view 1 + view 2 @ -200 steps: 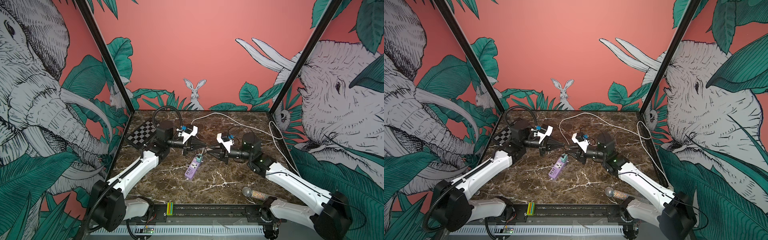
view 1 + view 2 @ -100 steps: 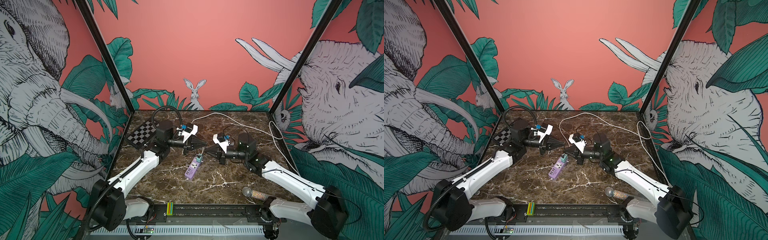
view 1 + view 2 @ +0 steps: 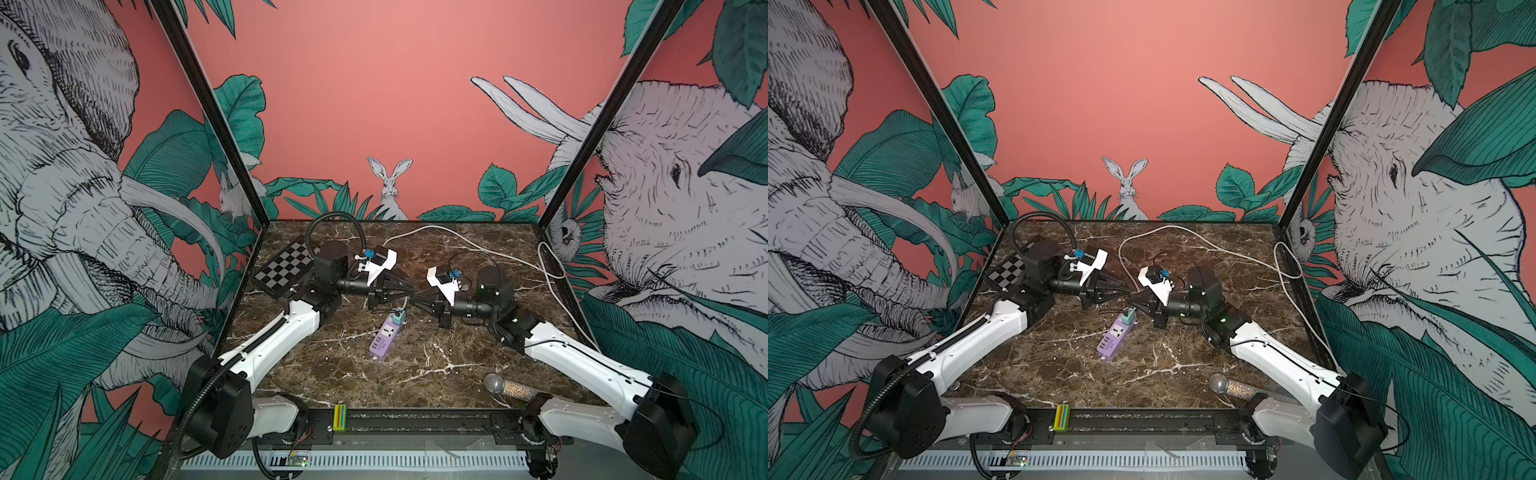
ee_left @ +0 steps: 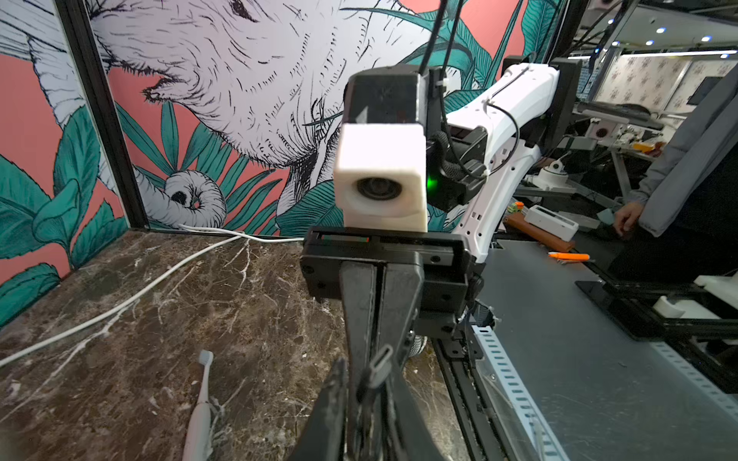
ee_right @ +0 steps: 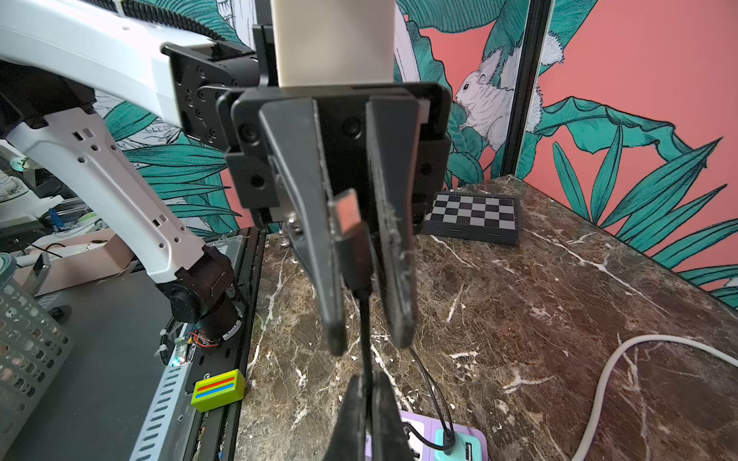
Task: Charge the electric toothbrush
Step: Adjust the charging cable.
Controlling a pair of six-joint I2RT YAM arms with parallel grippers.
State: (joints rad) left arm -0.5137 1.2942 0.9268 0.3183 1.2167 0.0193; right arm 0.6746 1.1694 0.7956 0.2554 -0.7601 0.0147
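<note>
black cable point(image 5: 365, 319), handover i reckon: right gripper point(image 5: 368, 385) pinched on it, left gripper point(image 5: 367, 343) slack round plug point(image 5: 346, 213); next, steer it to toothbrush point(image 4: 199, 415).

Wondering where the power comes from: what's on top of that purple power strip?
A teal adapter stands plugged in at the far end of the power strip. The other socket and ports on top look unused. The socket beneath the adapter is covered.

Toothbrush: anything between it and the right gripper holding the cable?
Nothing visible. The right gripper is shut on the black charging cable. In the left wrist view the toothbrush lies flat on the marble table, with only bare surface between them. The top views don't show the toothbrush.
</note>
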